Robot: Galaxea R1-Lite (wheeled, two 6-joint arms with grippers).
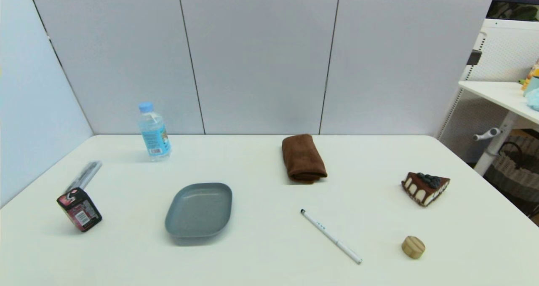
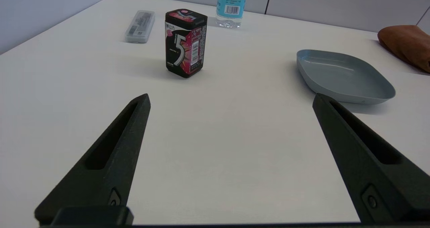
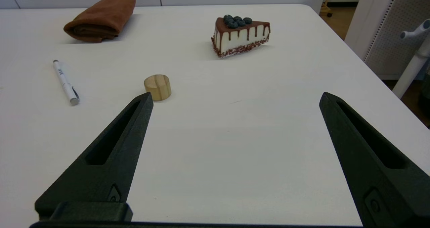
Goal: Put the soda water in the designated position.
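I have not picked up anything yet, so my first job is to reach for the soda water [image 1: 154, 131]. It stands upright at the far left of the counter [image 1: 269, 256], close to the back wall. My left gripper [image 2: 231, 100] is low over the near left side, with its fingers spread wide and nothing between them. The bottle is well apart from it, far ahead. The dark gum box [image 2: 185, 42] stands between us, a bit to one side, and the clear case [image 2: 140, 26] lies beyond it. The grey plate [image 2: 344, 77] is on the other side.

To do this well, I think I should go between the box and the plate and not bump them. I should grab the bottle around its label, so it does not tip.

My right gripper [image 3: 235, 98] is also spread wide and empty, resting near the wooden block [image 3: 157, 87] on the right side.
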